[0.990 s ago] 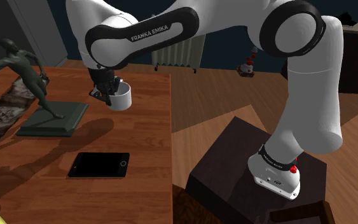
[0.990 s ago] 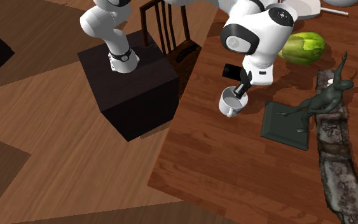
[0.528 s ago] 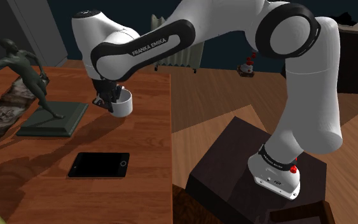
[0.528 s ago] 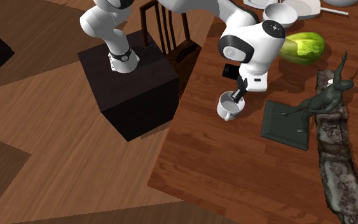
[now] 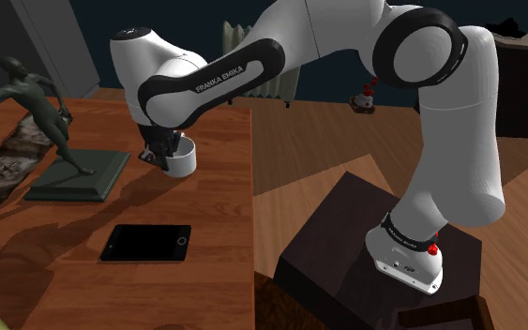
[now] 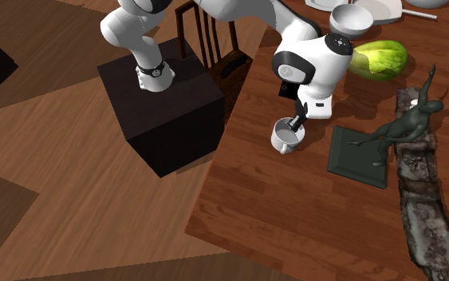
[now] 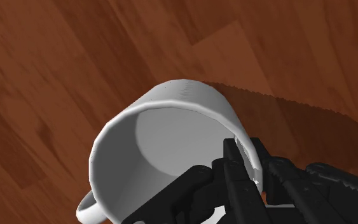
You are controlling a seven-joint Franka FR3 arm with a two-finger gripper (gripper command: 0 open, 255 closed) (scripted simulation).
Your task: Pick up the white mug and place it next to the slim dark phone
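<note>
The white mug (image 5: 181,157) hangs slightly tilted just above the wooden table (image 5: 217,225), with my gripper (image 5: 163,150) shut on its rim. In the wrist view one black finger is inside the mug (image 7: 171,127) and the other outside, so my gripper (image 7: 246,159) pinches the wall; the handle pokes out on the far side from the fingers. The slim dark phone (image 5: 146,243) lies flat nearer the table's front, apart from the mug. In the second exterior view the mug (image 6: 287,136) hangs below the gripper (image 6: 297,123), and the phone (image 6: 284,89) is partly hidden behind the arm.
A dark statue (image 5: 38,98) on a green slab (image 5: 79,175) stands to the shoulder view's left of the mug. A green melon (image 6: 380,58), a bowl (image 6: 350,17) and a chair (image 6: 214,44) sit beyond the phone. The table edge runs near the dark stand (image 5: 365,248).
The gripper has carried the mug a little lower and toward the phone's side of the table. The phone and statue have not moved.
</note>
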